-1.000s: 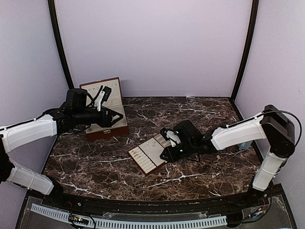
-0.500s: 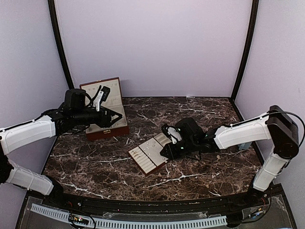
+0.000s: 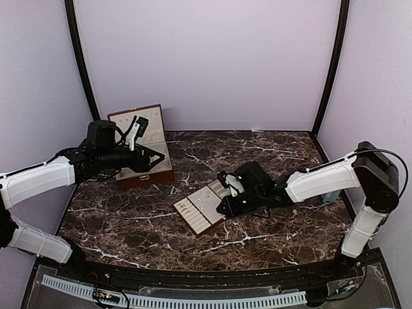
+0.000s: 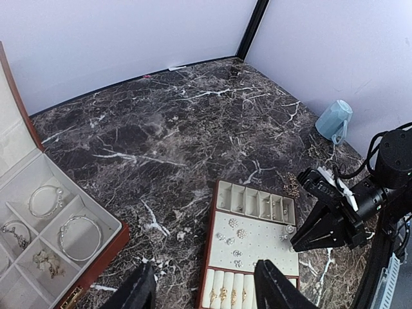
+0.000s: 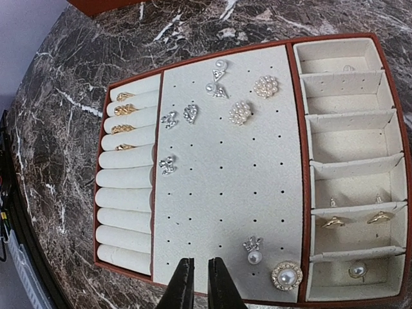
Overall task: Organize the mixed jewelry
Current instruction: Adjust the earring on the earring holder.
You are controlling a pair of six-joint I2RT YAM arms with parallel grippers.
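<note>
The mixed jewelry lies mostly on the cream slotted tray: pearl and silvery studs on the peg pad, gold rings in the roll slots, and small pieces in the side compartments. A large pearl stud sits near the tray's near edge. My right gripper hovers low over that edge, jaws almost together with a slim gap and nothing between them. It also shows at the tray's right side. My left gripper hangs open and empty, high beside the reddish-brown box.
Bracelets lie in the open box's cream compartments. A gold chain and a small loose piece rest on the dark marble beside the tray. A pale blue cup lies at the far right by the wall.
The right gripper's jaws have drawn closer together over the tray's edge. The left arm has hardly moved.
</note>
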